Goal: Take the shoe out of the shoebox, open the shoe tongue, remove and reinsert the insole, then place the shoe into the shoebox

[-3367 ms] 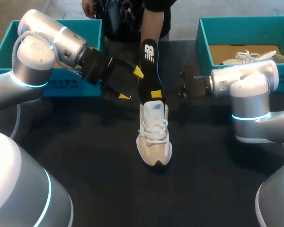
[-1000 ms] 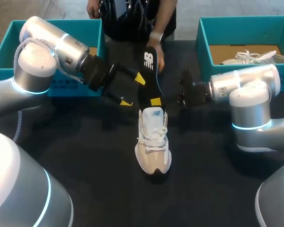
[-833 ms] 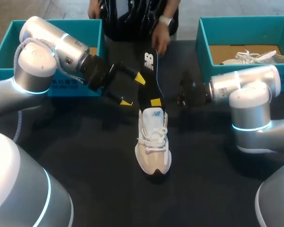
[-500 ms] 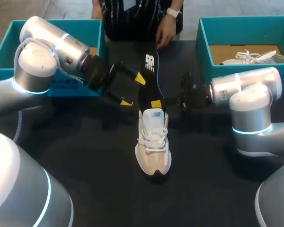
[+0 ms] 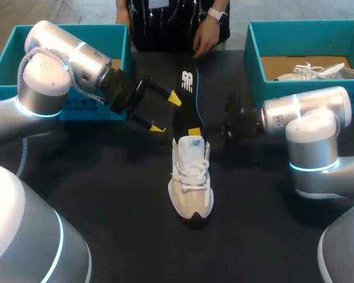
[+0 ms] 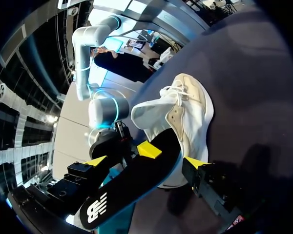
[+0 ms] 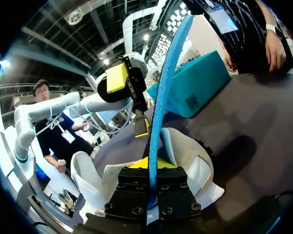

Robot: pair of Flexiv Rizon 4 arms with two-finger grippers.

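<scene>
On the dark table (image 5: 106, 177) the cream sneaker (image 5: 191, 180) lies outside any box, with its black insole (image 5: 187, 97) rising from the opening. The right gripper (image 7: 151, 165) pinches the insole edge-on. The left gripper (image 5: 165, 113) gapes beside it. This looks like the insole step, and the next move likely calls for steadying the sneaker.

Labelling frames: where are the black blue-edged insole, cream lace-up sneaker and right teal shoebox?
black blue-edged insole (image 5: 186, 106), head view, mid-length.
cream lace-up sneaker (image 5: 190, 171), head view, laces.
right teal shoebox (image 5: 253, 50), head view, wall.
</scene>
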